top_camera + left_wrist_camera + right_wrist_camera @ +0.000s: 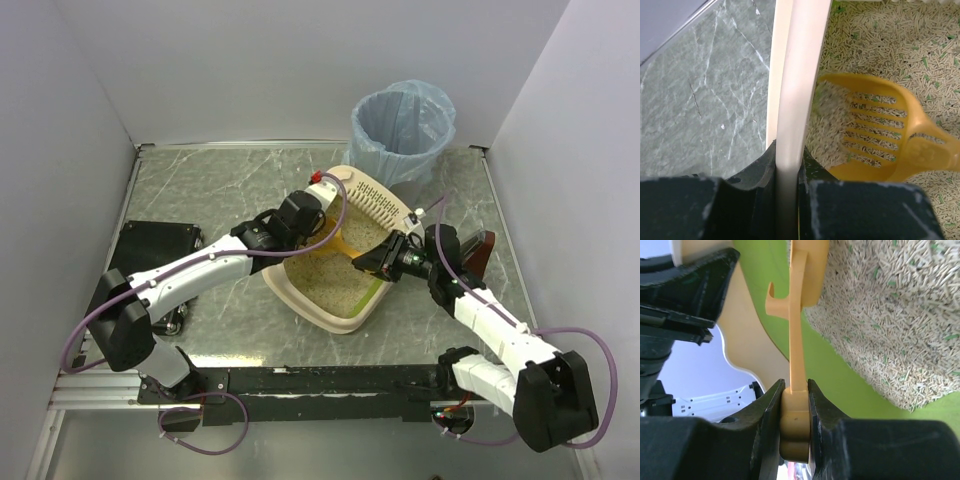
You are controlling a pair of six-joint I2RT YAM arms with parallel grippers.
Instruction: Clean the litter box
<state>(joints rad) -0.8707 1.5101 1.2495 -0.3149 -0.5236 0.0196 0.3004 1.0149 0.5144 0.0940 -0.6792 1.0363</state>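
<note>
One litter box (335, 322), one scoop (341, 244), one blue-bagged bin (402, 128), left end effector (316, 214) clamped on box rim, right end effector (366, 262) gripping scoop handle, marbled surface (200, 190), white walls (300, 60)

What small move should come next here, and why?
Probably the right tool should lift the yellow-orange slotted plastic scoop slightly and level it. Its handle is clamped, its bowl is held above the beige pellet litter with a greyish clump at its front, and the left tool grips the cream rim of the lime-green plastic litter box, steadying it. Loose pellets could then sift out.
</note>
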